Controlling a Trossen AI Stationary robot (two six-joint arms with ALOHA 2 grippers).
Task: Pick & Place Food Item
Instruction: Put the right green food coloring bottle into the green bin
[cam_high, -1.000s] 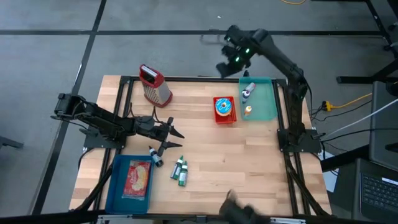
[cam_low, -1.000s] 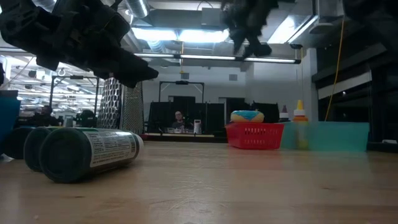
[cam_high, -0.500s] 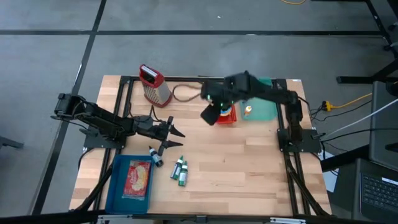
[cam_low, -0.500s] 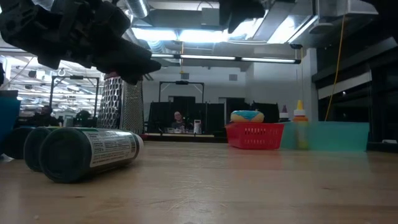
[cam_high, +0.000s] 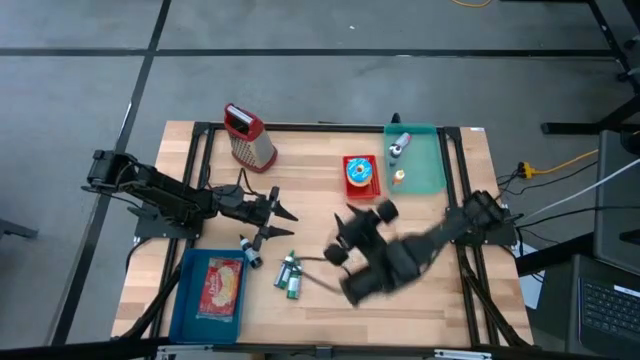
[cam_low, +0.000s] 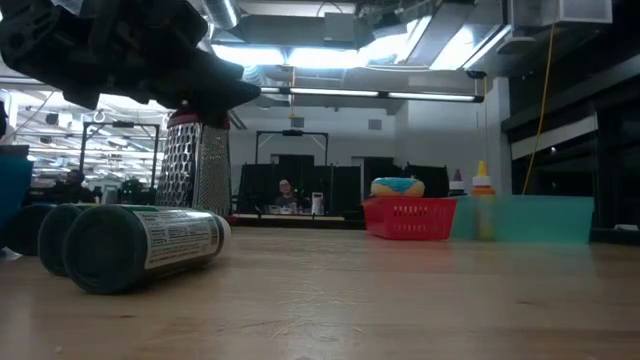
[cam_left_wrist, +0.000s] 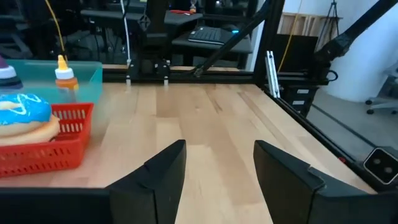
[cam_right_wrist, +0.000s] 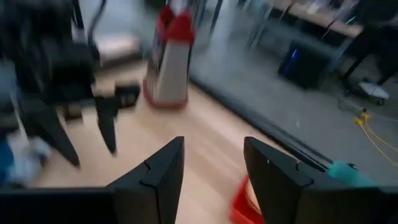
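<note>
Green bottles: two; red grater: one.

A metal grater with a red handle stands upright near the far left corner of the table. Nearer than the grater, two green bottles lie side by side. Beside them lies a small dark bottle.

We count: one grater, one red basket with one donut, one teal tray with two bottles, one blue bin with one food packet, two green tubes, one dark tube, two arms.
</note>
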